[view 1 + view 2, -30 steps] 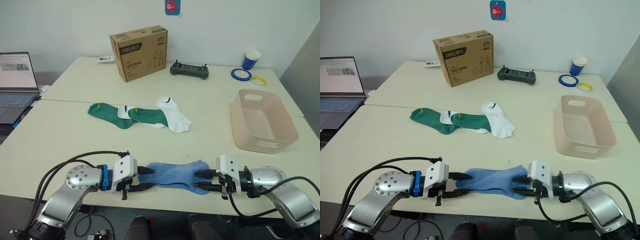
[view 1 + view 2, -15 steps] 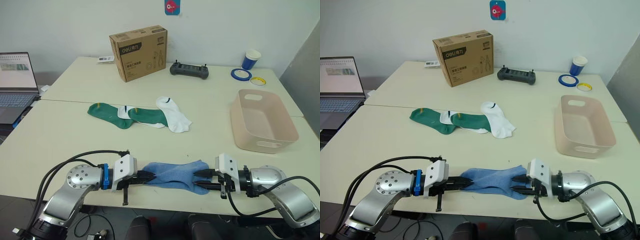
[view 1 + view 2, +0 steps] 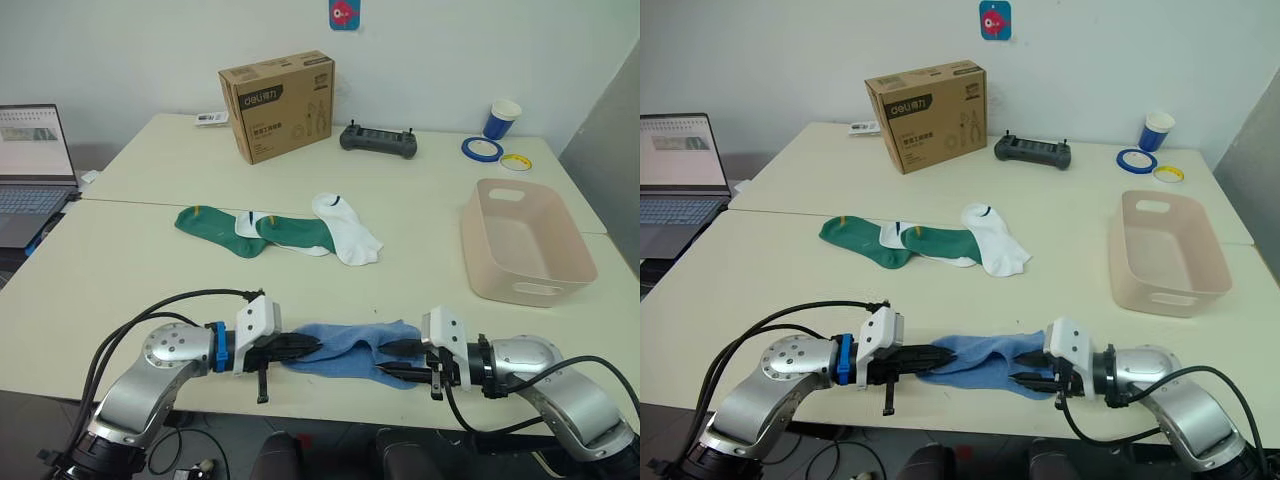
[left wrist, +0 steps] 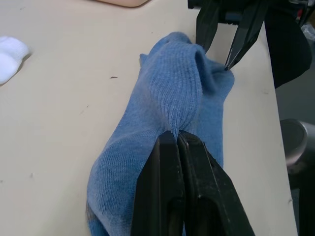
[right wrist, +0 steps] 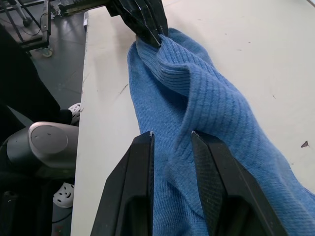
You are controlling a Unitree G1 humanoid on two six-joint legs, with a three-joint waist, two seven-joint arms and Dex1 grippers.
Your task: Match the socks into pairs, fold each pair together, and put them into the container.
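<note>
Light blue socks (image 3: 345, 347) stacked at the near table edge, well short of the pinkish tub (image 3: 524, 240). Left gripper (image 4: 176, 140) pinched tight on one end; right gripper (image 5: 171, 133) parted around the other. Soft, limp knit: best gripped by bunched ends.

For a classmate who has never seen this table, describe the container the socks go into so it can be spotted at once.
Start at the pale table and look to the robot's right side. There stands the container, a pinkish-beige rectangular tub with rounded corners and oval handle cutouts. Unlike the brown cardboard box at the back, it is open-topped plastic.
</note>
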